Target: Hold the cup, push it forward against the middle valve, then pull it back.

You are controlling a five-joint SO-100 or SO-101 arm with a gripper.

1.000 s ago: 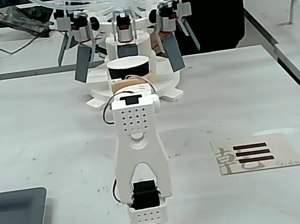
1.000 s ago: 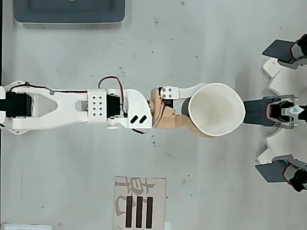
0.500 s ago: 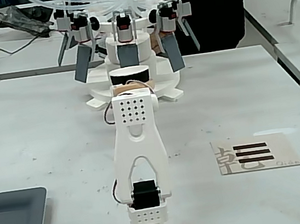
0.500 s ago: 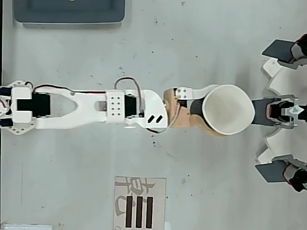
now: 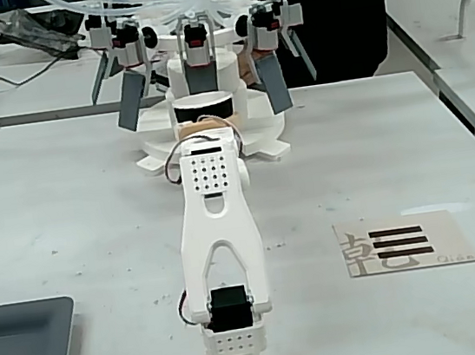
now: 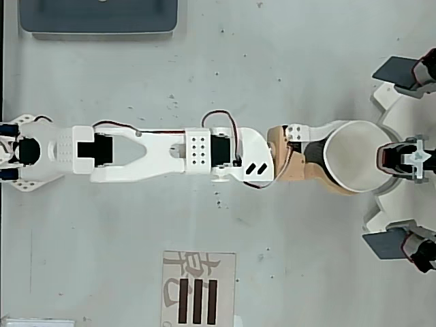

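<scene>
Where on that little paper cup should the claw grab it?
Around the cup's side wall, coming from the arm's side. It stands upright and round, with the valve at its far rim, so only the near flanks are free; the gripper appears closed there.

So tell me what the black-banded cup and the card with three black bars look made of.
The cup looks like matte paper: thin white rim, dull pale inside. The card looks like flat matte cardboard or thin wood, beige with printed bars; hard to say which.
</scene>
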